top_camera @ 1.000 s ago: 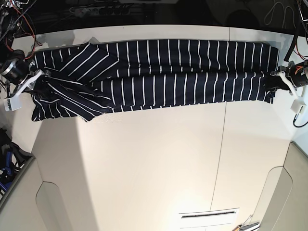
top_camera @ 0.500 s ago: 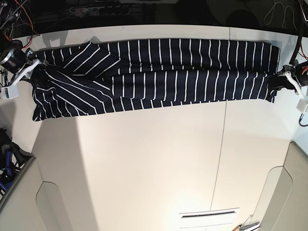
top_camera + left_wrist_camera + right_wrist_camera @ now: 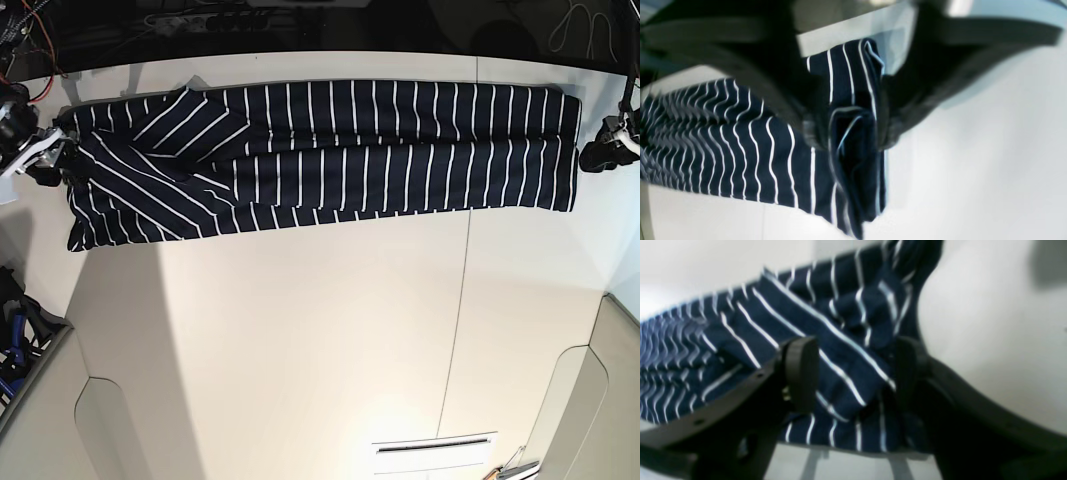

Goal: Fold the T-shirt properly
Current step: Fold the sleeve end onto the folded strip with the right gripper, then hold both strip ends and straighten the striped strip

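Observation:
The T-shirt (image 3: 330,150), dark navy with thin white stripes, lies as a long folded band across the far part of the white table (image 3: 320,330). Its sleeve end (image 3: 130,190), with slanted stripes, is on the base view's left. My right gripper (image 3: 48,155) stands open at that end. In the right wrist view its fingers (image 3: 800,373) are wide apart with a loose fold of the T-shirt (image 3: 846,350) lying between them. My left gripper (image 3: 603,150) sits just off the hem end. In the left wrist view it (image 3: 851,130) is open around a bunched fold of the T-shirt (image 3: 853,143).
Cables (image 3: 210,20) run along the dark far edge behind the table. Grey panels (image 3: 120,430) flank the front corners, and a white slotted plate (image 3: 435,450) lies at the front right. A seam (image 3: 462,300) crosses the tabletop.
Both grippers have opened and let go of the T-shirt's ends, drawing outward and slightly back. The sleeve end has settled flatter on the table.

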`<control>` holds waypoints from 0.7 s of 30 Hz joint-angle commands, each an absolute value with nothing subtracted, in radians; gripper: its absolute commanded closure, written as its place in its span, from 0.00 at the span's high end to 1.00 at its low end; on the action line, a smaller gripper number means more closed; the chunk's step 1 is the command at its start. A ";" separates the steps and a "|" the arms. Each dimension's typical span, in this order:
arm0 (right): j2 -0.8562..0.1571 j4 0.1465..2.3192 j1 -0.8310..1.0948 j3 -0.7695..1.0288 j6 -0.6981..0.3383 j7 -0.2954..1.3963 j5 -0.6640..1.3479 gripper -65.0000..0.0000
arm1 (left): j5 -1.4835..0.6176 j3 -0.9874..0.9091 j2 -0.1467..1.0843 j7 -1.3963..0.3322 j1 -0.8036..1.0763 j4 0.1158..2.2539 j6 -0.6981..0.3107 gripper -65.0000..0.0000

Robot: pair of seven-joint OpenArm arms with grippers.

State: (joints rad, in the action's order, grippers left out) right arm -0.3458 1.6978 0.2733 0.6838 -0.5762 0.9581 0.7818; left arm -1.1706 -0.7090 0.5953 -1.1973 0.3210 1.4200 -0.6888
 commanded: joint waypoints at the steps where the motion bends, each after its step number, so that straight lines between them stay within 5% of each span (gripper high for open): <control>1: -0.362 1.723 0.253 0.710 -0.580 0.940 0.802 0.54 | -1.193 -0.737 0.604 -1.183 0.316 1.435 -0.698 0.47; 6: -0.363 1.750 0.189 0.779 -0.580 0.946 0.839 0.50 | -1.193 -0.752 0.564 -1.182 0.316 1.435 -0.698 0.47; 8: -0.362 1.761 0.176 0.779 -0.580 0.961 0.856 0.33 | -1.188 -0.752 0.559 -1.176 0.316 1.435 -0.698 0.48; 10: -0.354 1.768 0.172 0.776 -0.581 0.984 0.889 0.03 | -1.153 -0.752 0.559 -1.137 0.316 1.435 -0.698 0.58; 11: -0.342 1.770 0.172 0.776 -0.583 0.989 0.904 0.00 | -1.117 -0.752 0.559 -1.108 0.316 1.435 -0.698 0.63; 21: -0.185 1.766 0.175 0.736 -0.592 1.003 0.908 0.00 | -1.058 -0.746 0.559 -1.023 0.316 1.433 -0.698 0.69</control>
